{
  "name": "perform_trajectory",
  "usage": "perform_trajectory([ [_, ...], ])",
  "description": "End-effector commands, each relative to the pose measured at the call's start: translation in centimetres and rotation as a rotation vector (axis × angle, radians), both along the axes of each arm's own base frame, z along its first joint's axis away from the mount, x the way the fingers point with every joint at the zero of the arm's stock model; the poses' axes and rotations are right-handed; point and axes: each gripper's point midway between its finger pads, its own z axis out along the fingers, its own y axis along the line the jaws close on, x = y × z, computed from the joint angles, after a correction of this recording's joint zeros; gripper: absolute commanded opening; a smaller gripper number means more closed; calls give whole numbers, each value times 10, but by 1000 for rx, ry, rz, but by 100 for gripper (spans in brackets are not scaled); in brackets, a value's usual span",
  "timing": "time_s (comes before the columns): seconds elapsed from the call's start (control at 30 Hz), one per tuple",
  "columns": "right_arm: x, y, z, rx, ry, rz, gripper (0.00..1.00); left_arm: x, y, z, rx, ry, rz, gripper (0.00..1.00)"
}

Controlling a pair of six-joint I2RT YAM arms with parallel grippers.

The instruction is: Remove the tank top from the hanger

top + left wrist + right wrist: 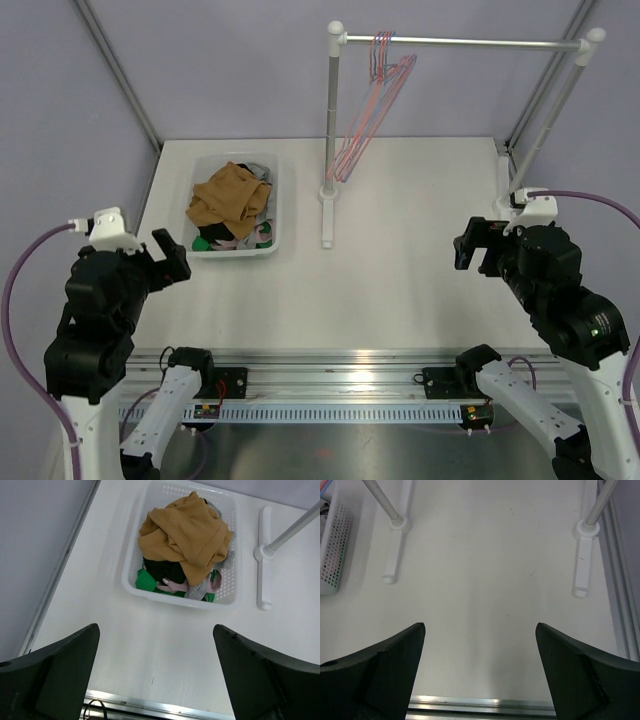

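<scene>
Left hand [172,255] apart, empty; right hand [472,245] same. Hangers [365,122] bare, mustard garment [230,193] topping basket [235,250] likely tank top, so nothing to hold.

1. A white tabletop [400,280] is being enclosed on the far side and both flanks by pale lavender walls [240,70].
2. The corners are being marked by slanting grey metal struts [118,75].
3. A white clothes rack [460,42] is being carried on the far part of the tabletop, its two feet lying flat on the surface.
4. The near edge is being bordered by an aluminium rail [340,362], and soft light is being reflected from the brushed metal sheet [330,445] below it.
</scene>
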Motion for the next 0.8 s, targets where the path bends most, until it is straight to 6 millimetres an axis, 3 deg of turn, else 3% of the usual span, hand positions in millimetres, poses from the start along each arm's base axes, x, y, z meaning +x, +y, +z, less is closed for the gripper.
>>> perform_trajectory([
  [0.0, -7, -19, 4, -72, -24, -45, 99, -19, 6, -13, 53, -1, -12, 99],
  [0.13, -14, -22, 4, -79, -26, -40, 100, -44, -4, -17, 25, -61, -84, 99],
  [0.33, -18, -25, -2, -120, -3, -23, 100, -63, -24, -34, -35, -58, -191, 99],
  [0.77, -23, -21, 5, -71, -79, 2, 100, -60, -25, -36, -36, -49, -195, 99],
])
